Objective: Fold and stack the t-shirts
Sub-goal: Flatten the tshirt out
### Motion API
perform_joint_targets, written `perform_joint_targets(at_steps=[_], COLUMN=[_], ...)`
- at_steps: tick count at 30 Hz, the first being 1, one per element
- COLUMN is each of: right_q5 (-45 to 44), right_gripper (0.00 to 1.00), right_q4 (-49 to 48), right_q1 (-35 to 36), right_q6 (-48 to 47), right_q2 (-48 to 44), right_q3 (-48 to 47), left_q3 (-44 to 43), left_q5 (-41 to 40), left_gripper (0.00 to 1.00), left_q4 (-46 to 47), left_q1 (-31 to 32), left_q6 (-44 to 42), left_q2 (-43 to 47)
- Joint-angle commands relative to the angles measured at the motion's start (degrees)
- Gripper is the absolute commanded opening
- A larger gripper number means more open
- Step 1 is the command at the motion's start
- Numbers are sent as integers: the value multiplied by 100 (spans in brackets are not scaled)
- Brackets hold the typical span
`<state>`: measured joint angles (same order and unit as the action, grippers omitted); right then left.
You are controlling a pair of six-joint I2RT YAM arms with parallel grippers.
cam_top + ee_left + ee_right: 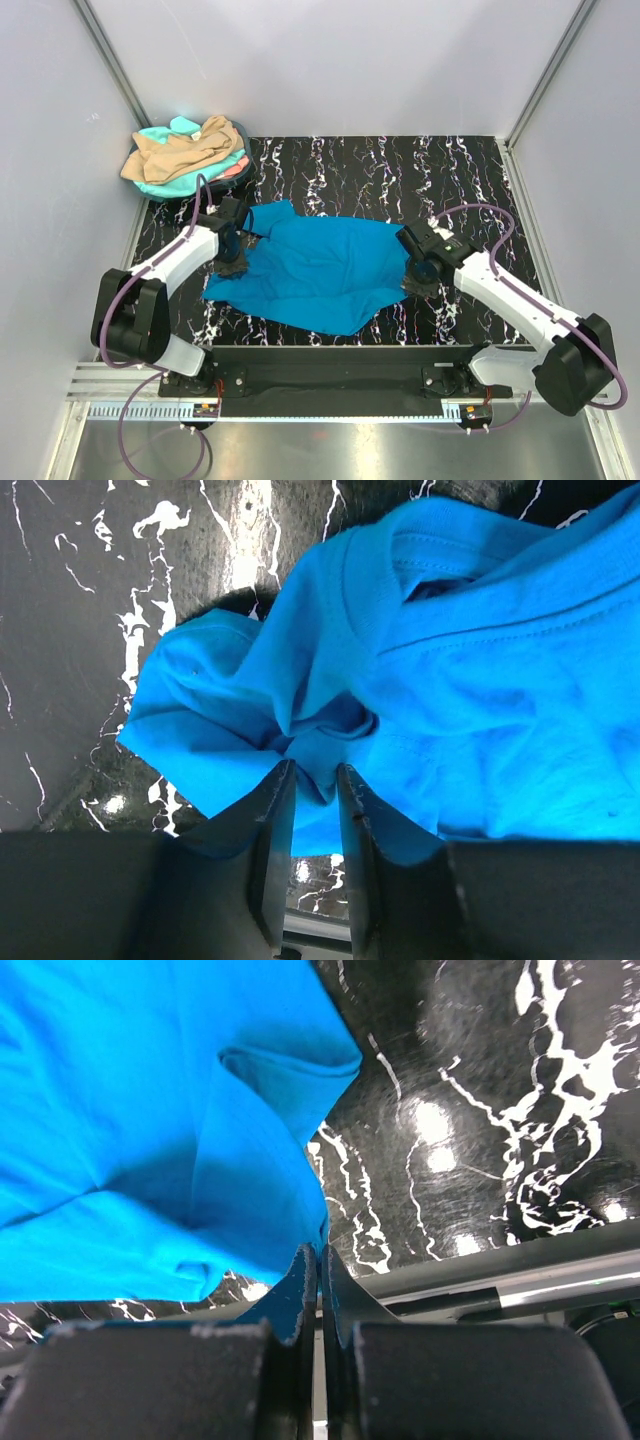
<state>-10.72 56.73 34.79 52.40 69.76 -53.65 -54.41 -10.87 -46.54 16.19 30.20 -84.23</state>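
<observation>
Cloth in both hands: the blue t-shirt [320, 270] lies spread but rumpled across the middle of the black marbled desk [400, 170]. The left hand [315, 772] pinches a bunched fold by the sleeve, its fingers narrowly apart with blue fabric filling the gap. The right hand [319, 1255] sits at the opposite edge, fingers pressed together right where the hem runs in, and it looks like a thin pinch on that edge. In the far left corner sits the pile of t-shirts [185, 152] — tan on top, mint and coral under it — well apart from the action.

Judgement call: this is the flattening before the first fold. To do it well, both hands want to lift only a little and draw apart evenly, so the sleeve wrinkles pull flat without the hem slipping from that slim right-side grip. The left's bunched grab risks dragging a twisted sleeve along, so re-pinching nearer the seam may serve better.

Writing? None to read — no brand, label or print shows on any shirt.
</observation>
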Motion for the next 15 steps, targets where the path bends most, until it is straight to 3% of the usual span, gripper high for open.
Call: perform_joint_targets(at_steps=[1,4,6,8,9,10,11,15], right_q5=[-211,-176,-150,-106,-97,-106,-106,-272], right_gripper=[0,0,0,0,0,0,0,0], right_q4=[110,119,110,119,128,197,259,558], right_q1=[-138,-209,-226,-244,-288,-323,-375,-674], right_q6=[25,-19,-28,-2,-2,7,16,-142], right_q2=[-234,-261,-269,-278,-296,-313,-322,-305], right_q3=[-58,-76,-32,-14,-23,-40,-67,-452], left_q3=[-245,-237,-140,-44,-43,-69,-174,-569], left_q5=[-178,-284,-249,-205,-187,-196,-248,-441], left_gripper=[28,46,48,38,25,5,0,0], left_q4=[102,58,110,216,233,164,94,-144], left_q1=[-10,-10,-10,-10,-10,-10,-10,-10], left_q6=[-84,-75,-101,-145,-163,-154,-137,-154], left_q2=[3,29,38,20,12,11,38,607])
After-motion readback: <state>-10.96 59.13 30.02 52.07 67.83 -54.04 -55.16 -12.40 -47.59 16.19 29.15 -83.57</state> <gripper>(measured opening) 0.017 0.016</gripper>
